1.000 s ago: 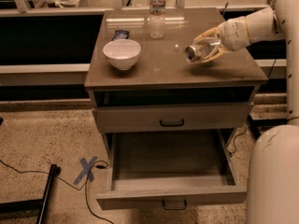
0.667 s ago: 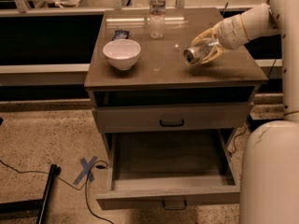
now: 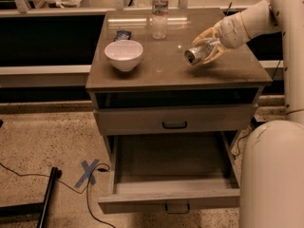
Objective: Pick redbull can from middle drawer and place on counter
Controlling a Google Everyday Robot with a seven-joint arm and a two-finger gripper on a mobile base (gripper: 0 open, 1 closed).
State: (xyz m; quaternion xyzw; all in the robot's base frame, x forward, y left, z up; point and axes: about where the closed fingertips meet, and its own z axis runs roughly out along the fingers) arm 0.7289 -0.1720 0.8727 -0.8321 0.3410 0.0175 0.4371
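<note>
The gripper is releasing the redbull can, fingers opening around its body, low over the right part of the counter. The can lies tilted between the fingers, its shiny round end jutting out below and beside them. Both sit almost where they were a moment earlier. The slim can is silvery. Below the gripper, the middle drawer stands open.
</note>
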